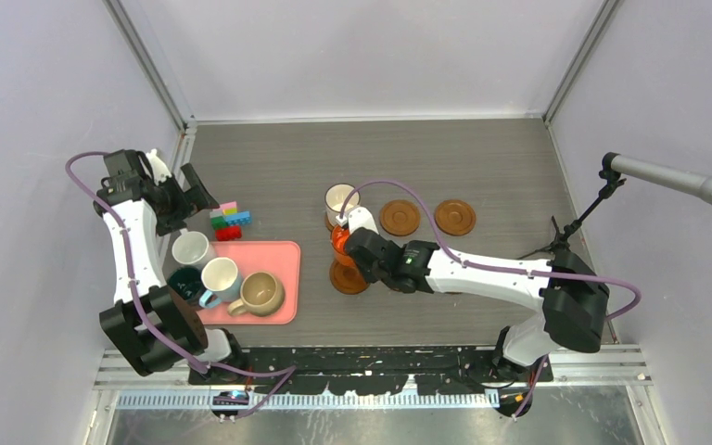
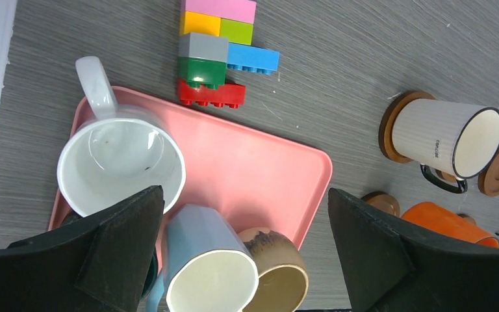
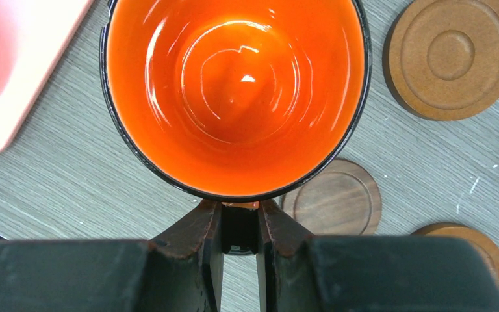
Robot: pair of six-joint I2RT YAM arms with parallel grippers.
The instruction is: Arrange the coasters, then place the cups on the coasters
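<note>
The right claw [image 3: 239,218] was clamped on the handle of the empty orange mug [image 3: 234,91], over the middle of the table [image 1: 482,158]. The left claw [image 2: 243,195] gaped apart by the tray [image 1: 283,264] near the left edge; in it sat a white mug [image 1: 191,248], green mug [image 1: 184,281], blue mug [image 1: 220,275] and tan mug [image 1: 260,293].

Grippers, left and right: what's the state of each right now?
Left gripper: open, holding nothing.
Right gripper: closed, holding the glossy orange ceramic mug.
</note>
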